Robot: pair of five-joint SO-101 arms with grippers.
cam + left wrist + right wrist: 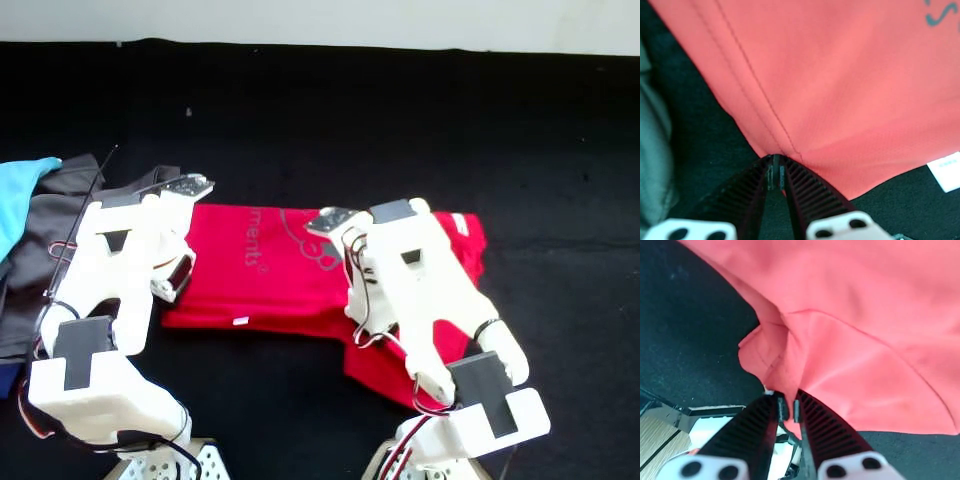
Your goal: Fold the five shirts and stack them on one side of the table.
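A red shirt point(270, 270) with grey print lies partly folded across the middle of the black table. My left gripper point(178, 278) sits at the shirt's left edge. In the left wrist view the gripper point(775, 169) is shut on a seamed corner of the red shirt point(840, 90). My right gripper point(360, 322) is at the shirt's near right part. In the right wrist view the gripper point(788, 410) is shut on a bunched fold of the red shirt point(865, 340), which is lifted off the table.
Other shirts are piled at the table's left edge, a light blue one point(20, 195) over a dark grey one point(50, 240). Grey cloth point(652, 150) lies close beside the left gripper. The arms' bases point(160, 455) stand at the near edge. The far half of the table point(400, 120) is bare.
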